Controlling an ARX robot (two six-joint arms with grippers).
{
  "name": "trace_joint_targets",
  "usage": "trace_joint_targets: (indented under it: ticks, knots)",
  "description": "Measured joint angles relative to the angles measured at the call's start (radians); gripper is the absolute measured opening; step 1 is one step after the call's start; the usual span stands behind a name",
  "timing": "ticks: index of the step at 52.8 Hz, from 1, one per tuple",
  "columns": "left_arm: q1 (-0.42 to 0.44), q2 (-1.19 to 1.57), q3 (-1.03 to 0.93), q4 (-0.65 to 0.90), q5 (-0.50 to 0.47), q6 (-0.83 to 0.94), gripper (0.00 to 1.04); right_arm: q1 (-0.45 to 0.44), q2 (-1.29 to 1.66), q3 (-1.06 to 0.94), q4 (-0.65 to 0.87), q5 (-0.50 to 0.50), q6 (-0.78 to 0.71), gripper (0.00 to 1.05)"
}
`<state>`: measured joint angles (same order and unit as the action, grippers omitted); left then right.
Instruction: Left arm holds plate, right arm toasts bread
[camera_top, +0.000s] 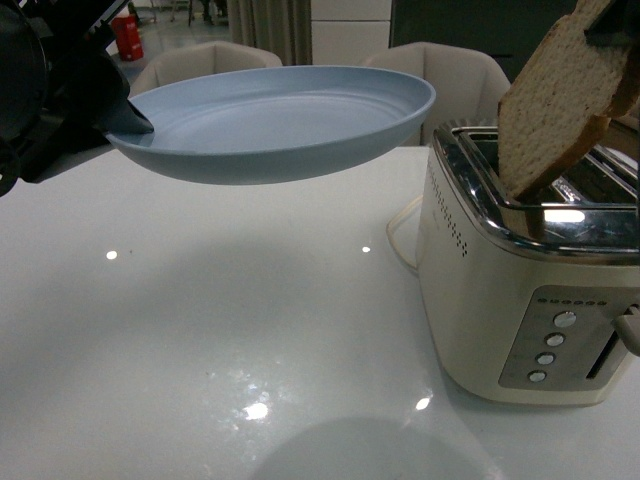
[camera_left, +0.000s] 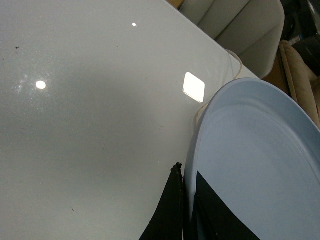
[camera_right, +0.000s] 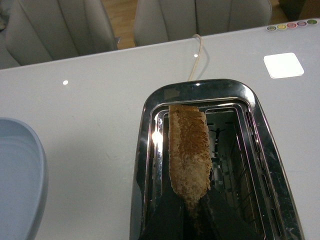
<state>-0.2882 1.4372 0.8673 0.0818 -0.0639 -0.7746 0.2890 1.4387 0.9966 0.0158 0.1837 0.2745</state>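
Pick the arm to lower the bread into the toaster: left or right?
Right. The right pincer grips the bread, whose lower end sits at the toaster's slot. The left pincer is clamped on the plate's rim, holding it above the table.

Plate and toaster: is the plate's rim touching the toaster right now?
Apart. The right wrist view shows a strip of bare white table between the plate's rim and the toaster's chrome top.

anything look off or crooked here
The bread leans diagonally, only its lower corner at the toaster slot, not upright. Nothing looks spilled or broken; the plate hangs empty above the table.
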Motion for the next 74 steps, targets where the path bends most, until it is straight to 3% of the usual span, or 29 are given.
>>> trace_joint_targets:
  ticks: [15, 56, 68, 74]
  knots:
    - [0.000, 0.000, 0.000, 0.000, 0.000, 0.000, 0.03, -0.003, 0.021, 0.015, -0.068, -0.032, 0.036, 0.03]
    - [0.000, 0.000, 0.000, 0.000, 0.000, 0.000, 0.03, -0.093, 0.211, 0.289, -0.361, -0.180, 0.174, 0.03]
    - [0.000, 0.000, 0.000, 0.000, 0.000, 0.000, 0.03, -0.103, 0.229, 0.330, -0.379, -0.170, 0.173, 0.35]
    - [0.000, 0.000, 0.000, 0.000, 0.000, 0.000, 0.03, -0.107, 0.219, 0.330, -0.354, -0.159, 0.170, 0.57]
